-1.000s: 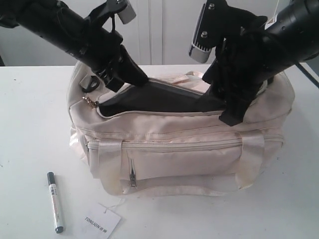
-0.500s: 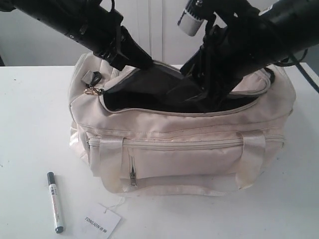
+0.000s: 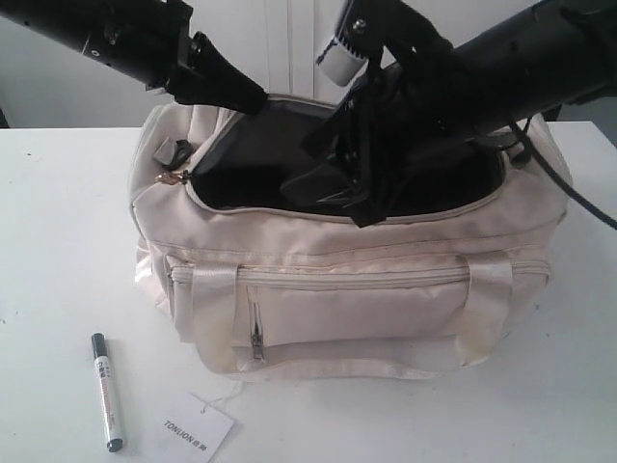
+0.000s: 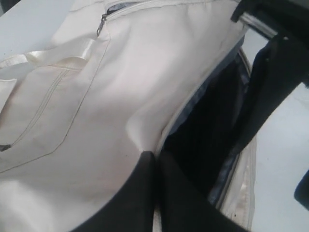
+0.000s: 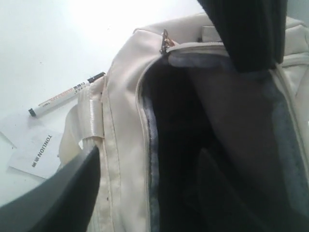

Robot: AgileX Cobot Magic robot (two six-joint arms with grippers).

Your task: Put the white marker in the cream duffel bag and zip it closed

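Note:
The cream duffel bag point(image 3: 366, 289) stands mid-table with its top zip undone and the dark lining showing. My left gripper point(image 3: 253, 98) is shut on the bag's far rim, pinching the cream fabric point(image 4: 96, 96) at the zip edge where the fingertips point(image 4: 147, 162) meet, and holds it up. My right gripper point(image 3: 342, 198) is open and hovers over the bag's mouth by the near rim. The white marker point(image 3: 106, 391) lies on the table left of the bag's front, also in the right wrist view point(image 5: 65, 94).
A white paper hang tag point(image 3: 198, 424) lies right of the marker, tied to the bag by a thread. The gold zip pull point(image 3: 174, 178) hangs at the bag's left end. The white table point(image 3: 58, 241) runs round the bag.
The left gripper has drawn the far rim up and back, widening the mouth. The right gripper has moved left over the opening. The marker has not moved.

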